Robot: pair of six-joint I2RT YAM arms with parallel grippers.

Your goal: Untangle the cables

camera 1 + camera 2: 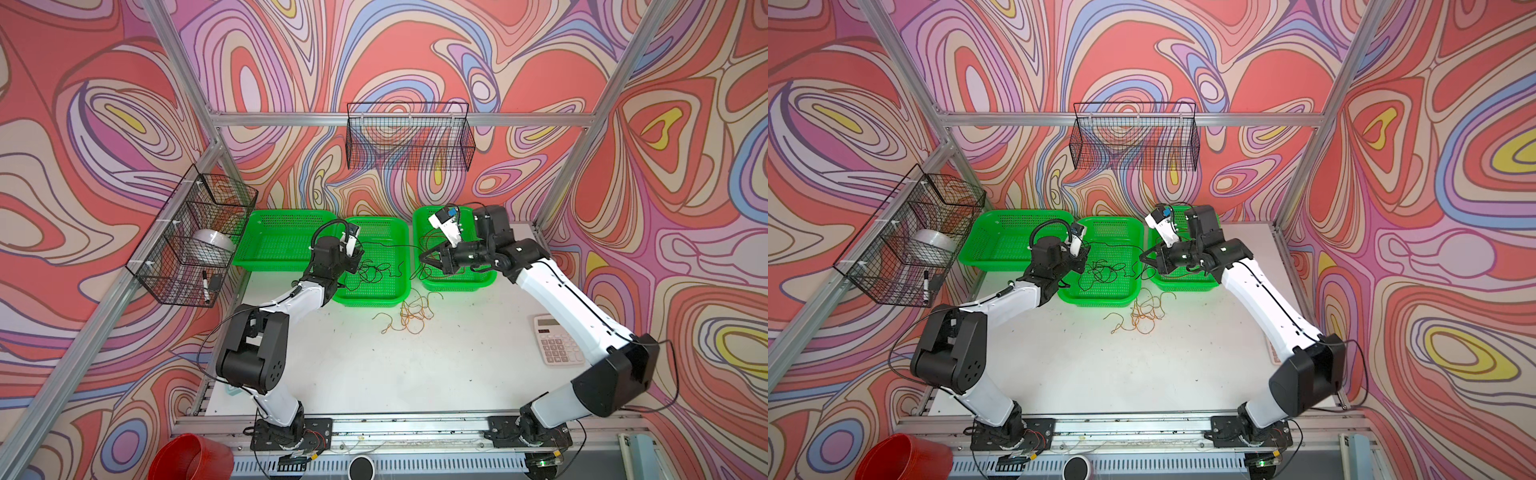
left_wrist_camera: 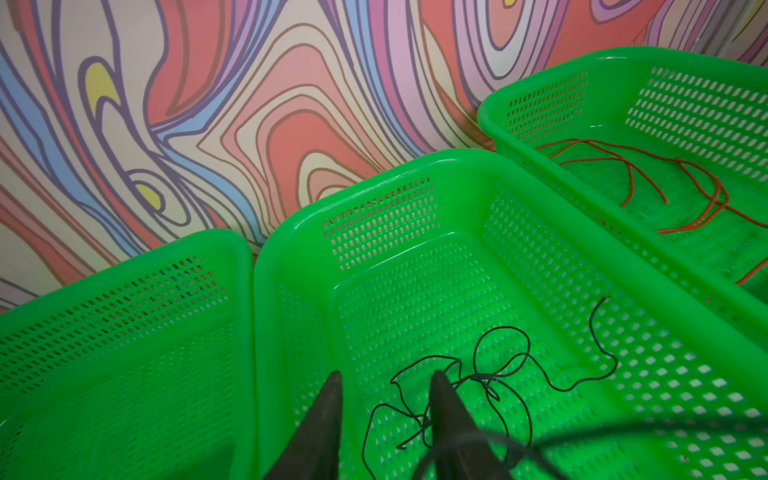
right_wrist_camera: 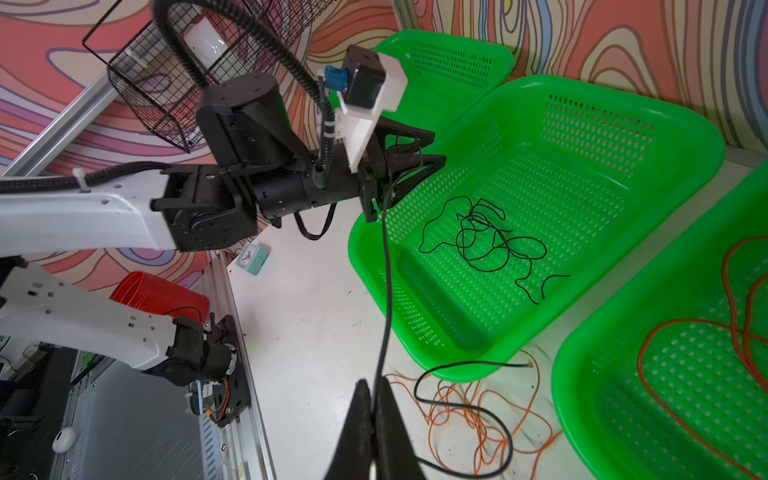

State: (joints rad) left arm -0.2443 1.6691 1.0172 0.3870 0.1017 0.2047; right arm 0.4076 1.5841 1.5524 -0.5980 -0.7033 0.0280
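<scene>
Three green baskets [image 1: 282, 239], three thin cables [image 1: 369, 271], two wire baskets [image 1: 409, 137], two robot arms [image 1: 291, 299], one calculator [image 1: 557, 340], one red bucket [image 1: 189, 457].

Surface [image 1: 374, 374], far edge: left basket [image 1: 291, 214], middle basket [image 1: 374, 300], right basket [image 1: 457, 286].
In middle basket: first cable [image 1: 371, 270].
In right basket: second cable [image 2: 717, 199].
Before middle basket: third cable [image 1: 411, 318].

- I work in a robot lab's test cell: an aluminium frame [image 1: 399, 119] carries swirl-printed backdrop walls [image 1: 83, 124].
- My arm bases [image 1: 291, 432] bolt to a metal rail [image 1: 407, 426] edging the white surface [image 1: 374, 374].
</scene>
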